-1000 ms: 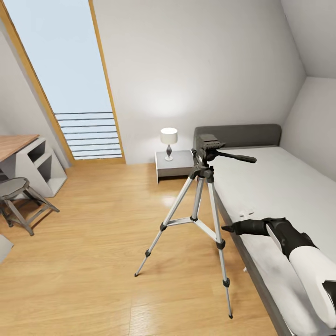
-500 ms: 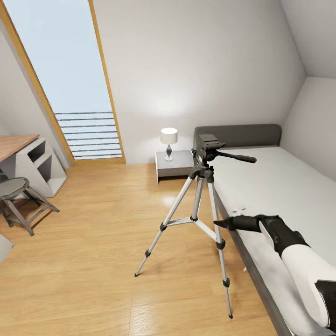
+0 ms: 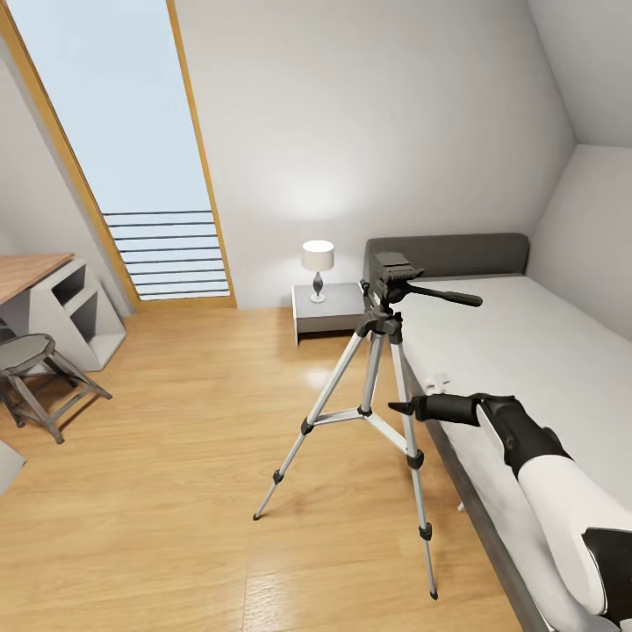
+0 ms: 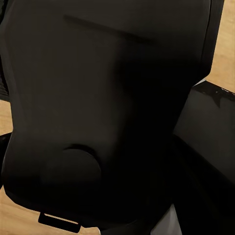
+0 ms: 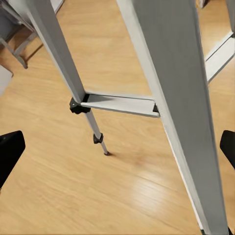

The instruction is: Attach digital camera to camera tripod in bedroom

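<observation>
We see the camera tripod (image 3: pixel 379 386) standing on the wood floor (image 3: pixel 175 491) just beside the bed (image 3: pixel 527 369), and its near leg (image 5: pixel 171 98) stands directly in front of our right gripper (image 3: pixel 402 408). In the right wrist view this leg lies between the two spread fingertips (image 5: pixel 9 149), with free room on both sides of it. The cross brace (image 5: pixel 120 104) and a second leg (image 5: pixel 58 58) cross the space behind. Left of the tripod the floor is wide and open up to the stool (image 3: pixel 35 377) and the shelf (image 3: pixel 75 312). To the right, the bed edge closes the way. From the tripod head the long handle (image 3: pixel 443 296) reaches out over the mattress.
</observation>
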Tool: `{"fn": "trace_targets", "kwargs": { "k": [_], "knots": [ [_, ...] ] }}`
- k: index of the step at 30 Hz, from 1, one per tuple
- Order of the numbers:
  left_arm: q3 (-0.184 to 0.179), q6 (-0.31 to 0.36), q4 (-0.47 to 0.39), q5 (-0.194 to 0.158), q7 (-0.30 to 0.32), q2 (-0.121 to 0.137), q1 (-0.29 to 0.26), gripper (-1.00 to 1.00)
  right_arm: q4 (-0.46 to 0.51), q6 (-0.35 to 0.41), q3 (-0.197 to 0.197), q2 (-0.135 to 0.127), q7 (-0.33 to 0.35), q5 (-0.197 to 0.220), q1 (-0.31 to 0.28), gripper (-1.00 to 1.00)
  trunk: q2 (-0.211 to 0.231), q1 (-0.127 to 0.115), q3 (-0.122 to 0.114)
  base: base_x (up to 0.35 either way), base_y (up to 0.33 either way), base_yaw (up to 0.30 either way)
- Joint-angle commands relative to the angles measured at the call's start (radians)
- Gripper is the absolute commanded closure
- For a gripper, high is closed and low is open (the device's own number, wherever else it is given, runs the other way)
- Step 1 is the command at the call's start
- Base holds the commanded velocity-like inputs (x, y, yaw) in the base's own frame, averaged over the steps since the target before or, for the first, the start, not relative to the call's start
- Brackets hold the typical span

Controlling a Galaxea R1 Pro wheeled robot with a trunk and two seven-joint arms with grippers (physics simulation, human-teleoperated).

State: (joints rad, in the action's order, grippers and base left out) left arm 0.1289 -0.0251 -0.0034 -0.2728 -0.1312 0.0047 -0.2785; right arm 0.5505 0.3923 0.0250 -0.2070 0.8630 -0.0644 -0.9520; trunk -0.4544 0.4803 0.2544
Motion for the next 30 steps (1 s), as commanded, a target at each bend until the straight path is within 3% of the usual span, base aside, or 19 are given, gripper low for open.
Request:
{"fn": "trace_targets", "kwargs": {
  "k": [1, 15, 30],
  "knots": [
    [0.008, -0.003, 0.000, 0.000, -0.001, 0.000, -0.001, 1.00, 0.007, 0.006, 0.003, 0.000, 0.006, -0.001, -0.001, -1.00, -0.002, 0.000, 0.002, 0.000, 0.000, 0.000],
    [0.008, -0.003, 0.000, 0.000, -0.001, 0.000, -0.001, 1.00, 0.086, 0.006, 0.003, -0.004, 0.007, 0.078, -0.001, -1.00, -0.002, 0.000, 0.002, 0.000, 0.000, 0.000],
    [0.009, -0.009, -0.001, -0.002, 0.005, 0.000, 0.002, 1.00, 0.072, 0.008, 0.000, -0.006, 0.001, 0.060, -0.001, -1.00, -0.002, 0.000, 0.002, 0.000, 0.000, 0.000]
  ]
}}
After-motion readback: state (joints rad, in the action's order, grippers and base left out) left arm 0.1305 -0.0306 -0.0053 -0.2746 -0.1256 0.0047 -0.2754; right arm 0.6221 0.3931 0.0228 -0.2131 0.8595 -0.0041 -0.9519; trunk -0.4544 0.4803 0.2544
